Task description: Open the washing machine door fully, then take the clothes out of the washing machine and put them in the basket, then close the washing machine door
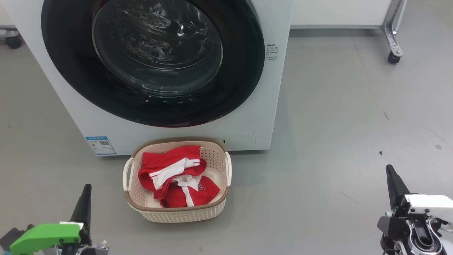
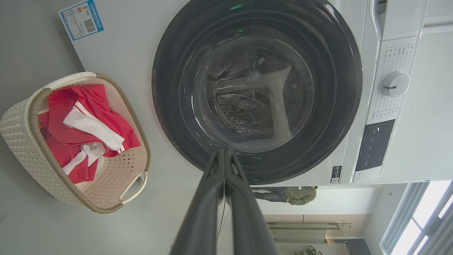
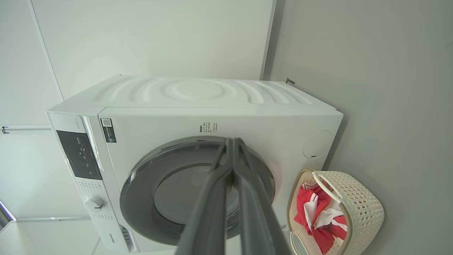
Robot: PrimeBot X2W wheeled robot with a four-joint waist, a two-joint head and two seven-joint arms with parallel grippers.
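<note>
Red clothes [image 1: 170, 173] in basket [image 1: 184, 215], door [image 1: 67, 63] closed, left hand [image 1: 87, 187] and right hand [image 1: 390, 170] pressed together

Grey floor [image 1: 336, 117], metal leg [image 1: 390, 30] on black caster [image 1: 393, 57], bright window [image 2: 423, 219]

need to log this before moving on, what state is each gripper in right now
left gripper: closed, long dark fingers pressed together, holding nothing
right gripper: closed, fingers together, holding nothing

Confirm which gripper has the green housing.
The left gripper, lower left in the head view: it has a bright green housing at its base. The right gripper has a white housing.
</note>
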